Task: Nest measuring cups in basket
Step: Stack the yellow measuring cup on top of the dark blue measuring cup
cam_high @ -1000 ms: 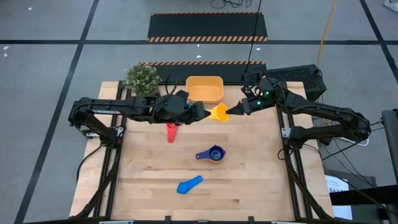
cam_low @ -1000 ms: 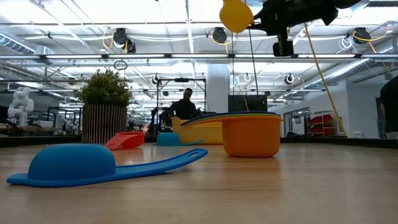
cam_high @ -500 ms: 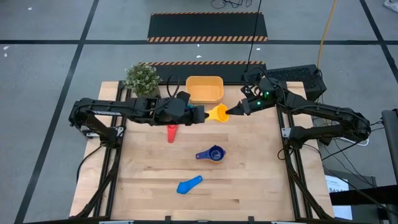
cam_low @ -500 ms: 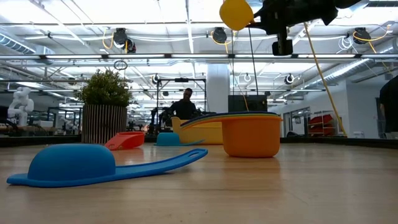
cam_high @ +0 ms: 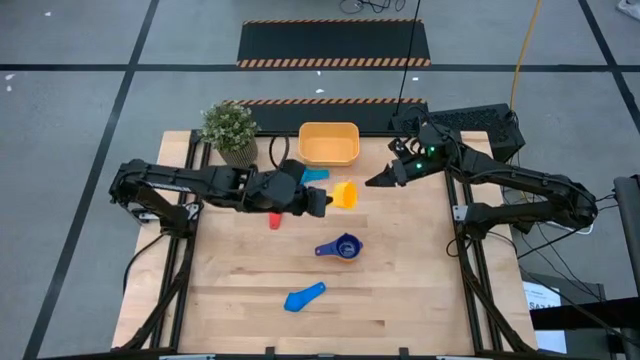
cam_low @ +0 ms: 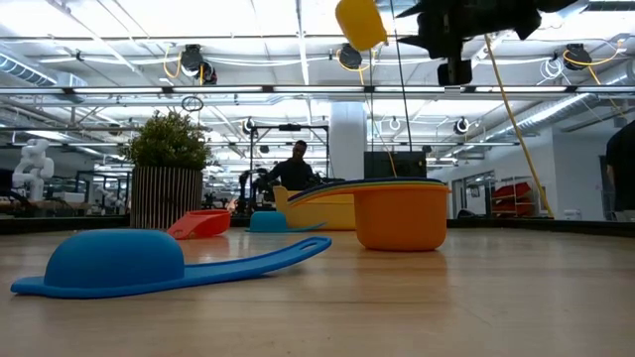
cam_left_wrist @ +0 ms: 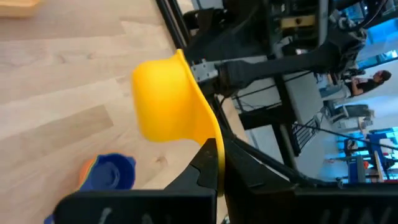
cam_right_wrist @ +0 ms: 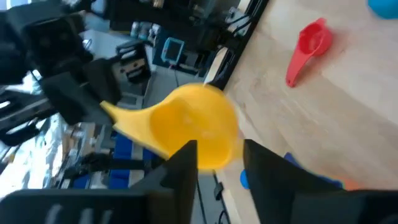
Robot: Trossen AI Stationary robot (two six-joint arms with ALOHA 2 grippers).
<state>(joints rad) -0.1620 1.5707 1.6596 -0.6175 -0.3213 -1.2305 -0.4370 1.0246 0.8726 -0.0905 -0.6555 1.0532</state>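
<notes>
A yellow measuring cup (cam_high: 345, 195) hangs above the table's middle, in front of the orange-yellow basket (cam_high: 328, 143). My left gripper (cam_high: 325, 201) is shut on it. My right gripper (cam_high: 374, 182) stands open just to the cup's right, apart from it. A light blue cup (cam_high: 315, 175) lies by the basket. A red cup (cam_high: 275, 219) lies partly under my left arm. A nested stack with a dark blue cup on top (cam_high: 342, 246) sits mid-table. A blue cup (cam_high: 305, 296) lies upside down near the front edge. My left gripper pinches the yellow cup's flat handle (cam_left_wrist: 216, 144) between its two fingers. The fingers come from the table's left, slanting a little down, in line with the handle. The cup's bowl (cam_left_wrist: 163, 106) sticks out beyond the fingertips, tipped on its side, lifted clear of the table.
A small potted plant (cam_high: 228, 127) stands at the far left corner beside the basket. A black device (cam_high: 470, 122) sits off the table's far right corner. A person (cam_low: 295, 169) shows in the room beyond the table. Bare wood lies right of the stack.
My left gripper has taken hold of the yellow cup's handle. My right gripper has opened and let the cup go. The left gripper has then carried the cup a little toward the near and left edges, rolling it over, which uncovers the light blue cup.
</notes>
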